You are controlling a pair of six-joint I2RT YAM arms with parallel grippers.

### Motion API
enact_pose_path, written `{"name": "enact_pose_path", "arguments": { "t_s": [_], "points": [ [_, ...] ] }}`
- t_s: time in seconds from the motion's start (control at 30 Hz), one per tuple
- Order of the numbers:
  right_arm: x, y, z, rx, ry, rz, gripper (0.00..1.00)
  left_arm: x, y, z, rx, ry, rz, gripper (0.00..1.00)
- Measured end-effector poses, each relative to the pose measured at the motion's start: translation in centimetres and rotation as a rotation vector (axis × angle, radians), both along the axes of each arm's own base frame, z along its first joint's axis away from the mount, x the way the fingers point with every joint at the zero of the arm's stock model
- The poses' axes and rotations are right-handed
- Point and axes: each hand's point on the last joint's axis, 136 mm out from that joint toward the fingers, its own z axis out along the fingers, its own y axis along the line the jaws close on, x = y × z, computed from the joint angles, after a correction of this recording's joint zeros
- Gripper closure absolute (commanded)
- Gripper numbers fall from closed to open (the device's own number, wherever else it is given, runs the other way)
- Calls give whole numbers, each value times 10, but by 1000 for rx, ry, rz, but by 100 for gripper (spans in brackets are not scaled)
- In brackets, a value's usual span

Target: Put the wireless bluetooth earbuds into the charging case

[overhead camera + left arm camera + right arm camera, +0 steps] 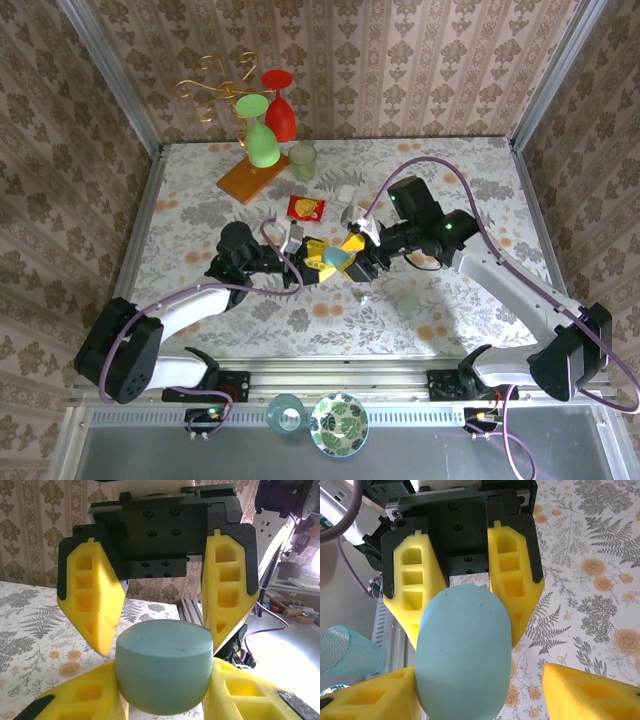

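The charging case (335, 259), a light blue oval pebble with its lid closed, hangs above the middle of the table where the two grippers meet. My left gripper (328, 263) comes in from the left and is shut on it. In the left wrist view both of its yellow fingers (85, 695) press against the case (162, 665). My right gripper (354, 252) faces it from the right and stands open. One of its fingers (367, 695) lies against the case (465, 650), and the other is well apart from it. The earbuds are out of view.
At the back left a wooden-based gold rack (250, 178) stands with a green glass (262, 140) and a red glass (280, 110). A pale green cup (303, 160) and a red packet (306, 207) lie nearby. A teal cup (285, 412) and a patterned plate (339, 423) sit below the front rail.
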Motion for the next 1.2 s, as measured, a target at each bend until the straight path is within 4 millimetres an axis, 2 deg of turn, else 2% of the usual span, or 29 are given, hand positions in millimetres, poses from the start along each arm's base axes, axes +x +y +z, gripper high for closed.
{"name": "enact_pose_path", "arguments": {
  "t_s": [0.37,0.57,0.7,0.87,1.0,1.2],
  "points": [
    [9,-6,11,42,-20,-61,37,4,2,-2,3,-2,17,76],
    [22,-10,14,51,-39,-119,35,2,2,-2,0,-13,12,76],
    [27,-13,12,55,-33,-151,30,2,3,-3,0,-17,13,75],
    [27,-13,18,76,-42,-162,22,4,3,-3,-6,-30,30,75],
    [25,-14,25,110,-57,-178,19,10,5,-2,-24,-51,76,75],
    [28,-23,40,181,-84,-268,18,32,11,-2,-53,-84,202,75]
  ]
}}
